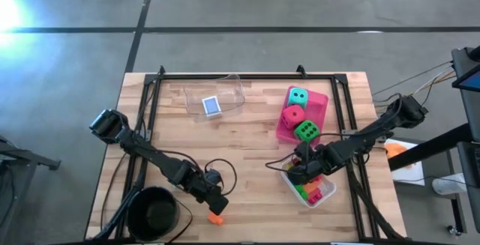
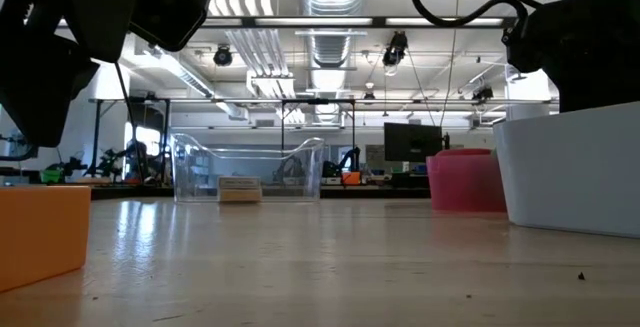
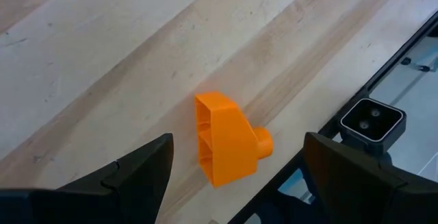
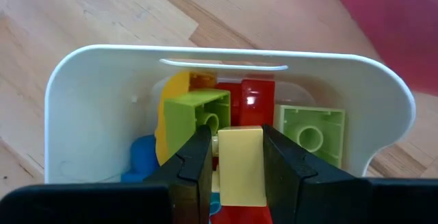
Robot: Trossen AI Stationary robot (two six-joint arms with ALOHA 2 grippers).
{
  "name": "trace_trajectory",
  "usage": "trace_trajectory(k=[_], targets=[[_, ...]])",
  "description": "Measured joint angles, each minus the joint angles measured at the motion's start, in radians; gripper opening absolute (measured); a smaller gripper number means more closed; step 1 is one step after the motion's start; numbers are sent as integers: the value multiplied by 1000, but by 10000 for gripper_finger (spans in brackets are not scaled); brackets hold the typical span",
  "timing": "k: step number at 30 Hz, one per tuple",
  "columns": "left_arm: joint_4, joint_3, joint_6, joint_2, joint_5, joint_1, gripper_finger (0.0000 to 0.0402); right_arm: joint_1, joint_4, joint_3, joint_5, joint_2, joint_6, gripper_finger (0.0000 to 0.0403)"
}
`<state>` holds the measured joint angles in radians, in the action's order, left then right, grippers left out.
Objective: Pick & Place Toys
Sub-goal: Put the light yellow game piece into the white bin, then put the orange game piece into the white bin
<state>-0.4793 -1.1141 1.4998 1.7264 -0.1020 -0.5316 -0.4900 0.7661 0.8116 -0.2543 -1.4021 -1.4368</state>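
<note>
Two pincers at work; my right gripper [image 4: 236, 157] clamps a yellow brick [image 4: 241, 164] above the white tray [image 4: 89, 107], bricks heaped beyond; I needn't lower before releasing; my left gripper [image 3: 236, 166] gapes wide, orange brick [image 3: 229, 138] lying just ahead, unheld.

We note grey concrete floor [image 1: 300, 5] around the wooden table [image 1: 255, 132]; beyond it, an open workshop with ceiling ducts [image 2: 330, 47], strip lights, a dark monitor [image 2: 405, 144]

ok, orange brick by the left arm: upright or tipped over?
Tipped. The orange brick lies on its side on the table, stud pointing sideways, between the left gripper's open fingers, untouched.
</note>
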Motion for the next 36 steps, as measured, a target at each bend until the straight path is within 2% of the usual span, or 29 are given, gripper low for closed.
trace_trajectory(k=[6, 13, 16, 19, 23, 28, 36], targets=[[0, 0, -3, 0, -3, 0, 328, 0, 0, 2, 0, 0, 0, 95], [1, 0, -7, 0, -7, -11, 328, -1, 1, 35, 1, 0, 24, 234], [4, 0, -7, 0, -7, -14, 328, -1, 15, 54, 1, 2, 27, 275], [4, 0, -7, 0, -8, -14, 328, -1, 43, 76, 9, 1, 27, 300], [11, -6, -3, 3, -10, -14, 328, -1, 111, 105, 11, 1, 27, 312], [-25, -89, -28, 53, -22, -14, 328, 0, 184, 136, 11, 1, 39, 314], [-279, -250, -70, 167, -3, -13, 328, 0, 200, 167, -3, 0, 54, 315]])
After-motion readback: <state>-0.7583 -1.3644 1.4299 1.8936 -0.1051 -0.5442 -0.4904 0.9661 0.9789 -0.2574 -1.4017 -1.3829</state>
